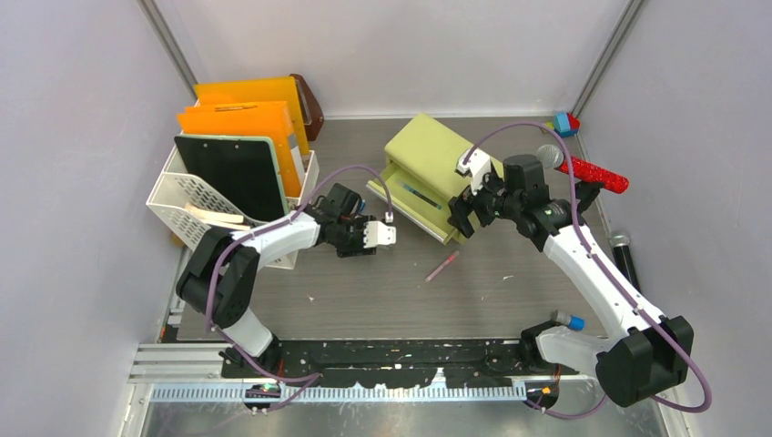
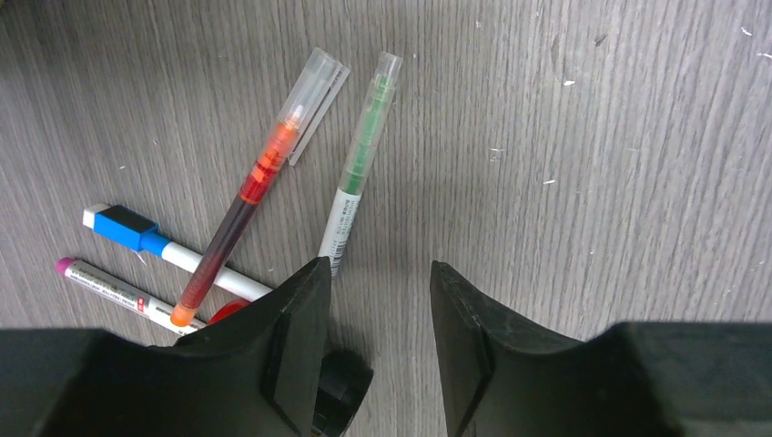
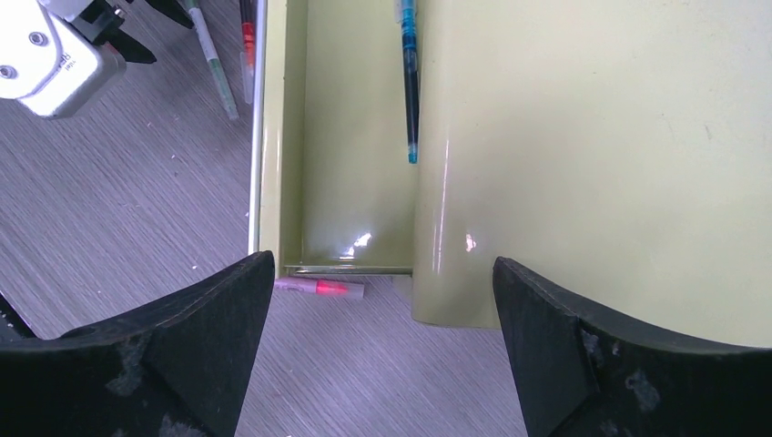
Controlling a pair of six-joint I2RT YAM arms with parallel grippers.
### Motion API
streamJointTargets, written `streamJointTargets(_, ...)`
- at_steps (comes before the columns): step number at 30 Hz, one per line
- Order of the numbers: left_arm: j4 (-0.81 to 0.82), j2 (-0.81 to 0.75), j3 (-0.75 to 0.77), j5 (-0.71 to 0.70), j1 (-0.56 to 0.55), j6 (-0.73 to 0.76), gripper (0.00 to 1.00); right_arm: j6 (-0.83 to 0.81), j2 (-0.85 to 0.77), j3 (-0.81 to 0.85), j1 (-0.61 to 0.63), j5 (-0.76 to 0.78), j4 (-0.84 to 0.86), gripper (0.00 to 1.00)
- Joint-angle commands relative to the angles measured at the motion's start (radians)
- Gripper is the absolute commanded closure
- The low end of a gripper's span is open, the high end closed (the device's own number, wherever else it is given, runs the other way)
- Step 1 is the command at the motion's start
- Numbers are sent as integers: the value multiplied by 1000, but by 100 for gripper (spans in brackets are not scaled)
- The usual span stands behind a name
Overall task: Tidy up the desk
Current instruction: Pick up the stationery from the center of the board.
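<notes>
The desk [image 1: 382, 291] is a dark wood-grain top. In the left wrist view a red pen [image 2: 250, 187], a green pen [image 2: 360, 164], a blue-capped marker [image 2: 137, 232] and a purple-tipped pen [image 2: 100, 284] lie on it in a loose bunch. My left gripper [image 2: 378, 269] hangs just beside them, jaws apart over bare wood; a black cap [image 2: 344, 382] shows under its left finger. My right gripper [image 3: 382, 264] stands wide open in front of the yellow-green cabinet's [image 1: 428, 168] open drawer [image 3: 355, 164], which holds a blue pen [image 3: 410, 82]. A pink pen [image 3: 319, 287] lies at the drawer's corner.
A white file basket [image 1: 196, 196] with orange folders and a dark clipboard stands at the left. At the right edge lie a red glittery microphone with a grey ball [image 1: 549, 155] head, a blue-red block [image 1: 564, 122] and a black microphone [image 1: 624, 255].
</notes>
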Motion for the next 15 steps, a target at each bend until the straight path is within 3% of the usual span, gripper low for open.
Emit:
streamJointTargets(1, 45, 17, -3, 9, -3, 75, 54, 7, -22, 5, -4, -20, 39, 4)
streamJointTargets(15, 6, 94, 44, 15, -3, 115, 61, 11, -11, 6, -13, -37, 31, 4)
